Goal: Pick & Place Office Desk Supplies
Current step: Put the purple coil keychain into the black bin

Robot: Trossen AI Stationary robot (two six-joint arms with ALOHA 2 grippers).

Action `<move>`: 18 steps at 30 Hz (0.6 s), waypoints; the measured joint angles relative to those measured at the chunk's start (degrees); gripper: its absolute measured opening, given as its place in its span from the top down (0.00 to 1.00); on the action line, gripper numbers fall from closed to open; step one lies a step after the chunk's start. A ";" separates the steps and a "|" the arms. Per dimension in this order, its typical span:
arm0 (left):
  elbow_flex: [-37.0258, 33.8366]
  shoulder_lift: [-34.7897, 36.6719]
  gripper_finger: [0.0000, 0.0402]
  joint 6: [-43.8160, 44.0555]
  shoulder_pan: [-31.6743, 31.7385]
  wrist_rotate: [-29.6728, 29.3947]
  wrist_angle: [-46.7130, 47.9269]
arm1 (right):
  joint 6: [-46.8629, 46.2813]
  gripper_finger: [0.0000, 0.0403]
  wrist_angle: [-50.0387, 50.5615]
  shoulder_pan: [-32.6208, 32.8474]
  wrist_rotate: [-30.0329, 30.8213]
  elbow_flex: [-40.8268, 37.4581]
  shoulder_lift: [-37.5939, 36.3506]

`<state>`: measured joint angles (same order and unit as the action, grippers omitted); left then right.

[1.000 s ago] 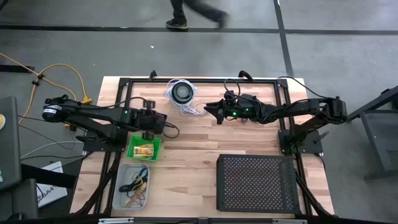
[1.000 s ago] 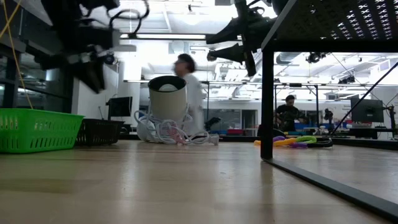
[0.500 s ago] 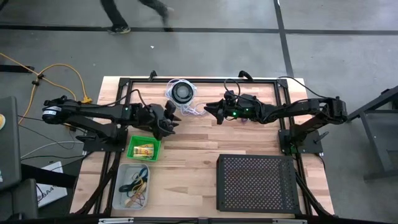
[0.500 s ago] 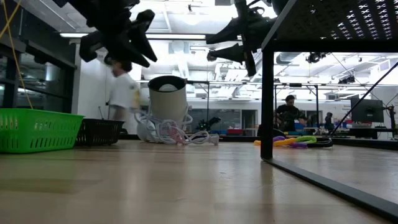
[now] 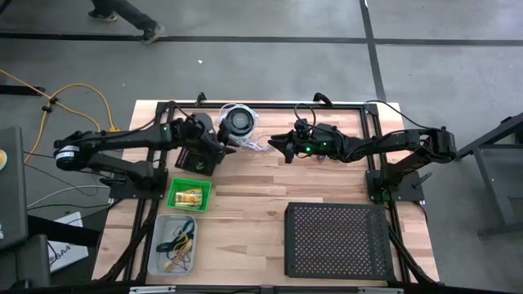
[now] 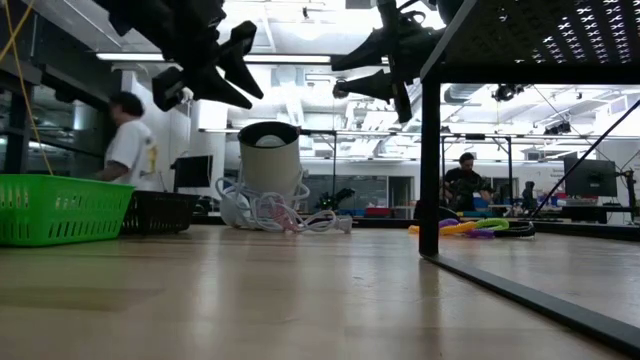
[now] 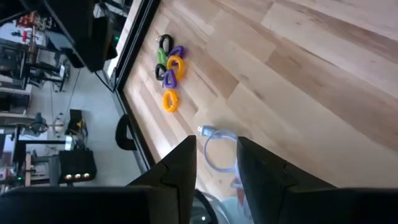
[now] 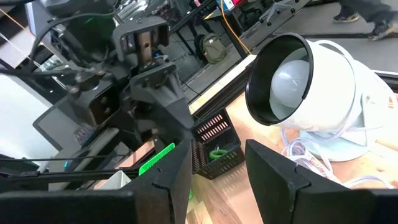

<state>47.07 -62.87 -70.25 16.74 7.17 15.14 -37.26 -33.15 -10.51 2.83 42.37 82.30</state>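
My left gripper (image 5: pixel 225 146) hangs open and empty above the table, just beside the round black-and-white device with its white cord (image 5: pixel 239 122). Its wrist view looks past the gripper (image 7: pixel 216 167) at a cluster of orange, purple, green and black rings (image 7: pixel 168 65) lying on the wood. My right gripper (image 5: pixel 273 145) is open and empty too, held in the air on the device's other side (image 8: pixel 217 171). Yellow packets (image 5: pixel 189 197) lie in the green basket (image 5: pixel 175 202). Rubber-band loops (image 5: pixel 178 243) lie in the clear bin (image 5: pixel 161 253).
A small black basket (image 8: pixel 214 148) holding a green ring stands under my left arm. The large black perforated tray (image 5: pixel 337 241) fills the near right of the table. Bare wood lies between the baskets and the tray. A person (image 6: pixel 128 150) walks in the room behind.
My left arm has swung from beside the green basket toward the table's far edge, and its gripper has turned about and now hangs next to the round device. The person beyond the table has walked on to the left.
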 joint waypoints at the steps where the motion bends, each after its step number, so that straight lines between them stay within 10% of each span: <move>1: 0.00 0.00 0.73 0.12 0.51 0.42 0.00 | 0.00 0.66 0.00 0.01 0.00 0.00 0.00; 18: 0.00 0.00 0.73 16.19 0.23 -1.77 0.00 | 0.00 0.66 0.00 0.00 0.00 0.00 0.00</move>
<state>47.07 -62.87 -54.06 16.97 5.40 15.14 -37.26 -33.15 -10.51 2.83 42.37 82.30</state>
